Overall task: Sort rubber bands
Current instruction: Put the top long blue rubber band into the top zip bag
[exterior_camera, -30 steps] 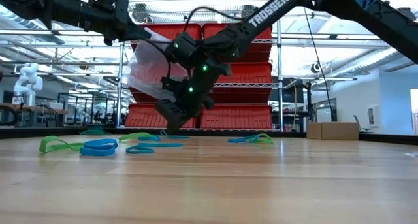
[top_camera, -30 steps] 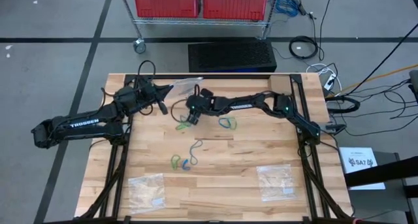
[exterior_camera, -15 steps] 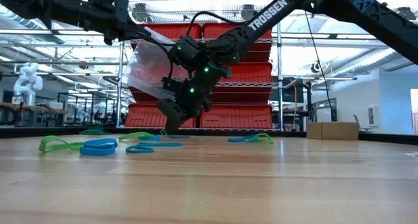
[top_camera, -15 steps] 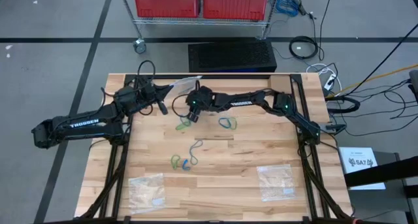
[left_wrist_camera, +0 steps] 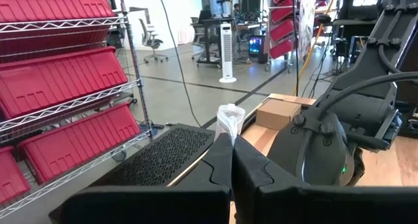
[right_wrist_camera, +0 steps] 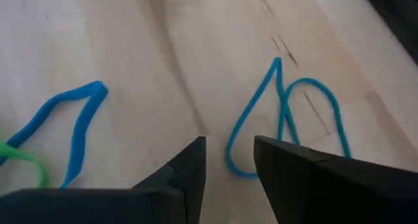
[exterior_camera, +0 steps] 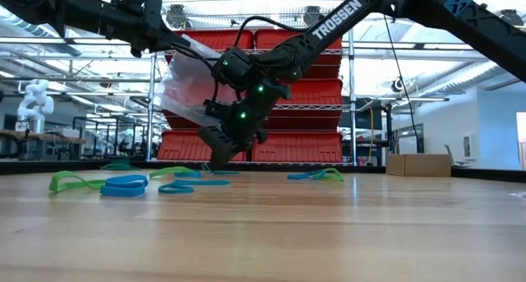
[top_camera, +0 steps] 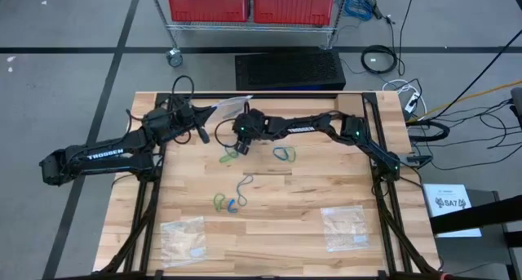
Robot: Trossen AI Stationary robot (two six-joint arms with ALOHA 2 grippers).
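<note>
Right gripper (right_wrist_camera: 228,162) lowered to the table (top_camera: 310,194) near its far edge, fingers (right_wrist_camera: 189,165) parted with a narrow gap and grasping nothing. Just beyond the fingertips, a twisted blue rubber band (right_wrist_camera: 287,116) flat on the wood, its near loop reaching into the gap between them; off to one side of the fingers, another blue band (right_wrist_camera: 68,126) crossing a green band (right_wrist_camera: 19,155). Seen from overhead, more rubber bands scattered: a blue-green pair (top_camera: 283,153) beside the right gripper, a cluster (top_camera: 228,201) nearer the table's middle. Left gripper (left_wrist_camera: 232,159) raised above the far left of the table, fingers clenched on a clear plastic bag (left_wrist_camera: 230,119) that stands out past the fingertips. Two further clear bags (top_camera: 183,235) (top_camera: 347,225) lying near the front edge.
</note>
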